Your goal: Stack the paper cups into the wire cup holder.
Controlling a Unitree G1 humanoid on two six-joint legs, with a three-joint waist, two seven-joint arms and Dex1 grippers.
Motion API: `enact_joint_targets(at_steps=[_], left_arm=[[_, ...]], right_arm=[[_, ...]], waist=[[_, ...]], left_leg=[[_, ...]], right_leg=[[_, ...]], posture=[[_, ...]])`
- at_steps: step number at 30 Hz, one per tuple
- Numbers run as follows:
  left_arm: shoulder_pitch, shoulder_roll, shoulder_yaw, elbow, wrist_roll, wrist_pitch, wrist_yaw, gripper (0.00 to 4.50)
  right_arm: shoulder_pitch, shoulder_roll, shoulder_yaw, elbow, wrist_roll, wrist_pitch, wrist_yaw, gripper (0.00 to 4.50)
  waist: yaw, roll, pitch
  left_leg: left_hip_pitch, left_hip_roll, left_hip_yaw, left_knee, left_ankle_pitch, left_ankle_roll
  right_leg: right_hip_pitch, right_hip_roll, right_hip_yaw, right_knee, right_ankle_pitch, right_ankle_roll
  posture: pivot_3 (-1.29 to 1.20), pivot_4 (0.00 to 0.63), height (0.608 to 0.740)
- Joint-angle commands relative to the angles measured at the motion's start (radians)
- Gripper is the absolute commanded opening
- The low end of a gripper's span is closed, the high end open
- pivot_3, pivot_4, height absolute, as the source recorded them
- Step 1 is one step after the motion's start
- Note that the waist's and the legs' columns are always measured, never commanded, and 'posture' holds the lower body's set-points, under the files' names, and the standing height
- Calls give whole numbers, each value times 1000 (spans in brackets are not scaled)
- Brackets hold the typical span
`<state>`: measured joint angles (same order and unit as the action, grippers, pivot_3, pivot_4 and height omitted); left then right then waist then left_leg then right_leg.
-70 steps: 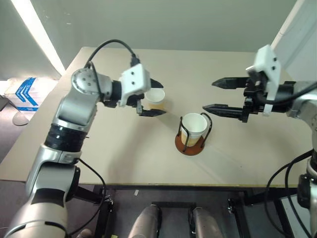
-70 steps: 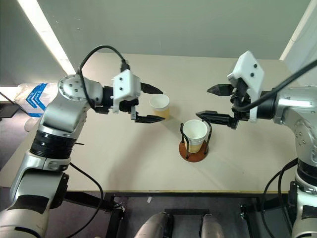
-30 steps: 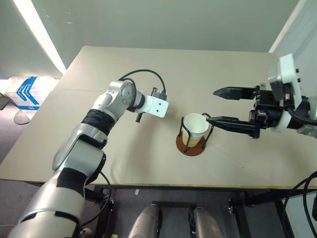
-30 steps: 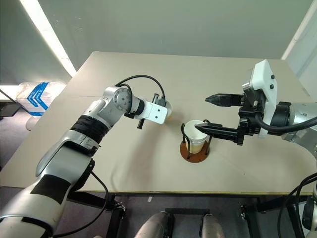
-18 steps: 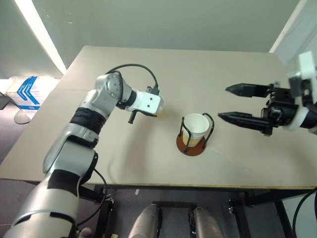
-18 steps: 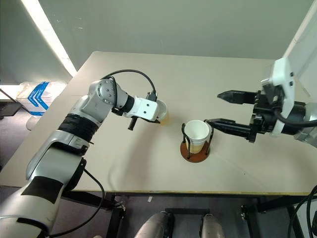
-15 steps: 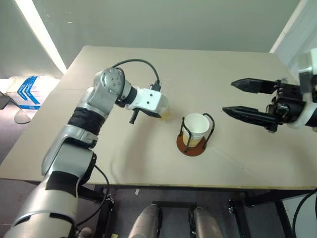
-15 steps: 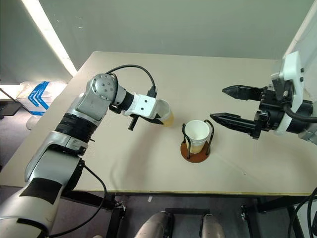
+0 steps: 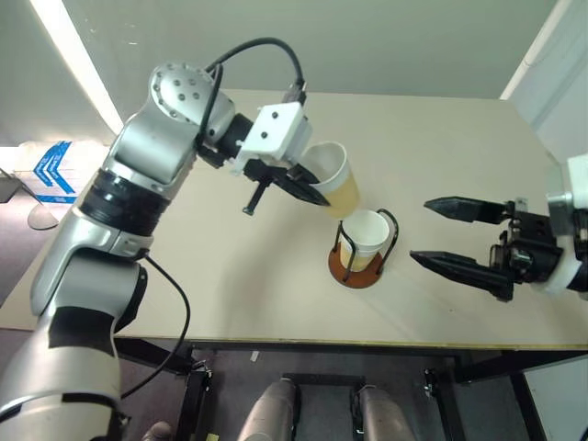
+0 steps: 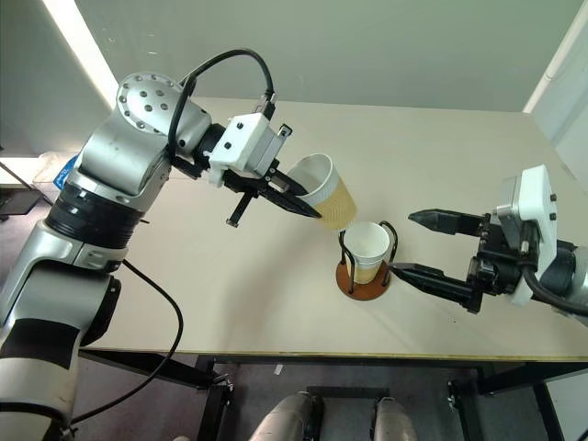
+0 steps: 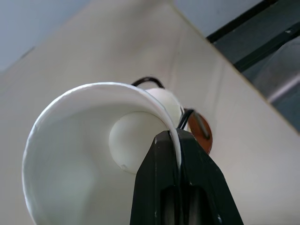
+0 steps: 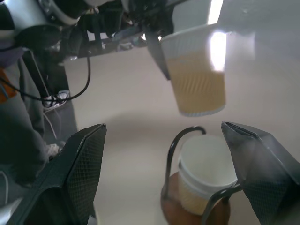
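Note:
My left gripper is shut on the white rim of a tan paper cup. It holds the cup tilted in the air, up and to the left of the wire cup holder. In the left wrist view the fingers pinch the cup wall. The holder has a reddish-brown base and black wire loops, and in it stand what look like two nested cups. My right gripper is open with nothing in it, well above the table and to the right of the holder.
The beige table has bare room on all sides of the holder. Its near edge runs just below the holder. A blue-and-white object lies on the floor beyond the left edge.
The left gripper has lifted the cup off the table and carried it up and right, toward the holder, tilting it. The right gripper has drawn back to the right and lower.

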<state>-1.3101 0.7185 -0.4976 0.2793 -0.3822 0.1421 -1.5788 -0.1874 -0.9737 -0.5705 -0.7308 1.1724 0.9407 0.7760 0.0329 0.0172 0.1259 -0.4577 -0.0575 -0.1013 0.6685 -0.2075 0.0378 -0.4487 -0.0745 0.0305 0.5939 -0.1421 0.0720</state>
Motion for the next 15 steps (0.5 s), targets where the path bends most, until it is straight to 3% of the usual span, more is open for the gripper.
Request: enact_joint_targets(at_steps=[1,9,15], left_arm=[[-53,-22,-32,16,-39,-24,-36,37],[-112,-125,-144,168,9,-161,-36,37],[-137,-183,-200,262,30,-248,-36,37]], right_arm=[[29,-23,-73,-48,43,-34,-19,4158],[141,-25,-152,-107,106,-62,-99,4158],[202,-32,-180,-136,143,-88,-149,4158]], waist=[[0,0,0],[4,0,0],[3,0,0]], left_leg=[[0,0,0,0,0,0],[1,0,0,0,0,1],[1,-1,1,1,-4,3]], right_leg=[[0,0,0,0,0,0],[2,0,0,0,-1,4],[3,-1,1,-1,0,16]], posture=[[0,150,740],[0,150,740],[0,150,740]])
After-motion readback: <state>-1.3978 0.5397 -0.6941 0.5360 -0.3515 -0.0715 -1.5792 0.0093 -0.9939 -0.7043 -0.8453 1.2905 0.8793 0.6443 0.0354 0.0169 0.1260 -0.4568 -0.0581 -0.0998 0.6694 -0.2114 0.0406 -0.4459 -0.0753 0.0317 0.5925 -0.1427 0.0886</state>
